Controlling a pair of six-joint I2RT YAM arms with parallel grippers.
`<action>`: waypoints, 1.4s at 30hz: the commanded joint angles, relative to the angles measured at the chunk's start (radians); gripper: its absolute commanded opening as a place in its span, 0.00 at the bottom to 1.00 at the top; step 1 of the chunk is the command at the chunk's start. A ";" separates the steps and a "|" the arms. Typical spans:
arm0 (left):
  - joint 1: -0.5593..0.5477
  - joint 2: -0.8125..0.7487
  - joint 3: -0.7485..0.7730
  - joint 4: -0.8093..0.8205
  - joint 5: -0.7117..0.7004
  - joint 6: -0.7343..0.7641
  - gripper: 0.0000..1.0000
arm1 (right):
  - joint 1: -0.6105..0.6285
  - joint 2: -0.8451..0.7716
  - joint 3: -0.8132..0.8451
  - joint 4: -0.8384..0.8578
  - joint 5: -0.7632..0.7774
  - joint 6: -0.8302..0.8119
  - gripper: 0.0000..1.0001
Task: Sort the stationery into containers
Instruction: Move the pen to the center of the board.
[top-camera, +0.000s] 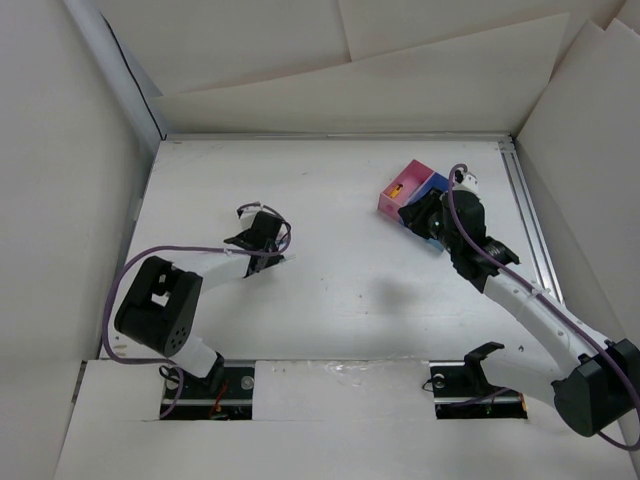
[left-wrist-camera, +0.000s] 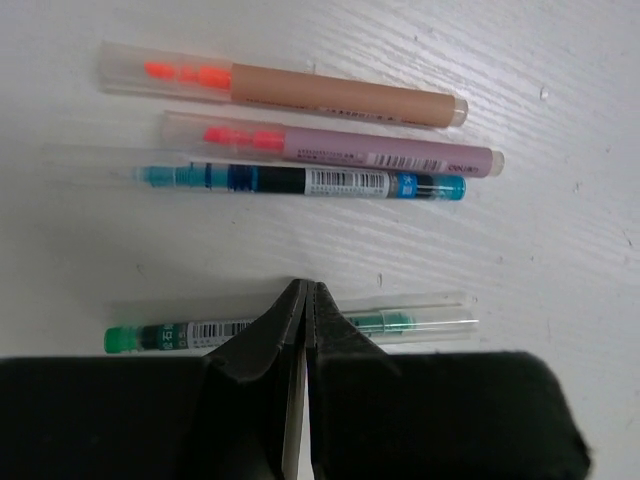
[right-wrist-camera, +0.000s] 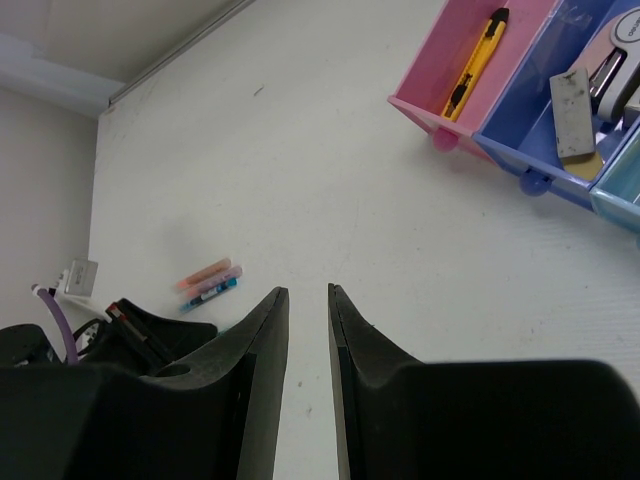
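In the left wrist view four pens lie side by side on the white table: an orange-tan one (left-wrist-camera: 300, 92), a pink-mauve one (left-wrist-camera: 350, 148), a teal-blue one (left-wrist-camera: 310, 182) and a green one (left-wrist-camera: 160, 333) in a clear sleeve. My left gripper (left-wrist-camera: 305, 286) is shut and empty, its tips just over the green pen's middle. The joined containers show in the right wrist view: the pink box (right-wrist-camera: 440, 115) holds a yellow-black cutter (right-wrist-camera: 476, 62), the purple-blue box (right-wrist-camera: 545, 150) holds a grey-white eraser (right-wrist-camera: 573, 115), and the light blue box (right-wrist-camera: 618, 190) is cut off. My right gripper (right-wrist-camera: 308, 290) is open and empty.
From above, my left gripper (top-camera: 262, 232) is left of centre and my right gripper (top-camera: 425, 215) hangs at the boxes (top-camera: 402, 190) at the far right. A metal rail (top-camera: 530, 220) runs along the table's right edge. White walls surround the table.
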 joint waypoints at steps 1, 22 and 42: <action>-0.019 -0.025 -0.035 -0.030 0.082 -0.010 0.00 | 0.011 -0.010 0.029 0.032 0.017 -0.013 0.28; -0.042 -0.179 -0.066 -0.001 0.190 -0.042 0.00 | 0.011 -0.010 0.029 0.032 0.017 -0.022 0.28; 0.003 -0.345 -0.109 -0.186 0.028 -0.303 0.32 | 0.011 -0.019 0.029 0.032 0.008 -0.022 0.28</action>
